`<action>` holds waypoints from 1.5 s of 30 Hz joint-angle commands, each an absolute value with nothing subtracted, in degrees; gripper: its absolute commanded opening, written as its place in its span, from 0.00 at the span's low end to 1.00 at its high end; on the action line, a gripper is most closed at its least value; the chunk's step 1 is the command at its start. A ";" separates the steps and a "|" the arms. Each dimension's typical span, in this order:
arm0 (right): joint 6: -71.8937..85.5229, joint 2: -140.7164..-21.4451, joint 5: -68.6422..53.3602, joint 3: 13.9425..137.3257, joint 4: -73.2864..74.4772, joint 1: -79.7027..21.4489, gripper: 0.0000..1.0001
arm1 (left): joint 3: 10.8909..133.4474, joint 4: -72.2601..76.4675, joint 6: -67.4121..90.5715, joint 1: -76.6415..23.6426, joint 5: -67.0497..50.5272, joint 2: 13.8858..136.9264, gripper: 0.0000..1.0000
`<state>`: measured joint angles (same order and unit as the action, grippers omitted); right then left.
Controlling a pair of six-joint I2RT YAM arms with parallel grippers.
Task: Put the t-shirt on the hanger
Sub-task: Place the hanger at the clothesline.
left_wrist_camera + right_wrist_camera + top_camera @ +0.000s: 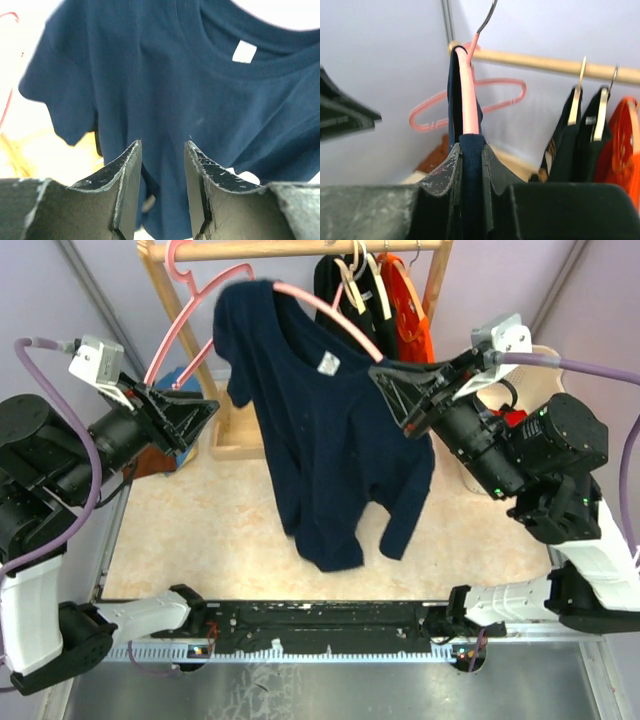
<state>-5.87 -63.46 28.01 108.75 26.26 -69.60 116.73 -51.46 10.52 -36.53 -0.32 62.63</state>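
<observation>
The fingers [442,170] of the right gripper [470,150] are clamped on the t-shirt [320,440] where its shoulder drapes over the hanger [467,85], above the far edge of the table [200,530]. The left gripper [162,150] is narrowly parted and empty, near the sleeve. Behind them, a wooden rail [300,249] carries a pink hanger [185,315], a black shirt [330,285] and an orange shirt [410,305].

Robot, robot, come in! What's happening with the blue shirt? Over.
Left gripper open, clear of t-shirt. Right gripper shut on t-shirt over hanger arm. Black shirt hanging close by.

I can read no writing anywhere; the white label [244,51] in the t-shirt [165,100] neck shows me nothing legible.
</observation>
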 commanded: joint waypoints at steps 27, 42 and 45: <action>-13.61 -59.59 33.27 86.91 -4.38 -61.94 0.00 | 103.10 -42.06 11.16 -36.39 -3.37 58.82 0.41; -5.86 -85.33 24.49 119.46 17.38 -49.18 0.00 | 102.57 -42.80 11.35 -36.39 -2.15 57.92 0.40; -6.39 -89.20 24.64 124.30 18.49 -48.75 0.00 | 102.52 -42.80 11.17 -36.39 -2.28 57.94 0.40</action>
<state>-6.83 -86.98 26.17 115.98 21.52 -49.43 102.91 -43.99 10.90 -36.53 -2.57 58.37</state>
